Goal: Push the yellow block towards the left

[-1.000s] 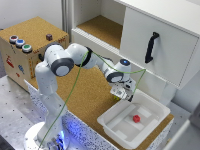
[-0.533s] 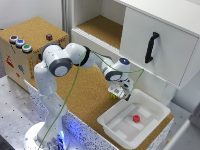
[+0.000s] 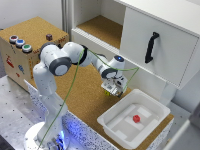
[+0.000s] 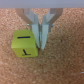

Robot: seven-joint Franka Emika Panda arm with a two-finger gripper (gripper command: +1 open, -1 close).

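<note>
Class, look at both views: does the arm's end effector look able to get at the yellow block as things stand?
Probably yes. In the wrist view the end effector sits right at the yellow block, its fingers against one side, with only bare cork board around and nothing between them.

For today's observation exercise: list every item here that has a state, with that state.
Small yellow-green cube block: upright on the cork surface, beside the pincer fingers.
Robot's pincer: nearly closed, holding nothing.
White cabinet door with black handle: slid to the right, leaving the left side open.
White plastic tray: holds a small red object.
</note>
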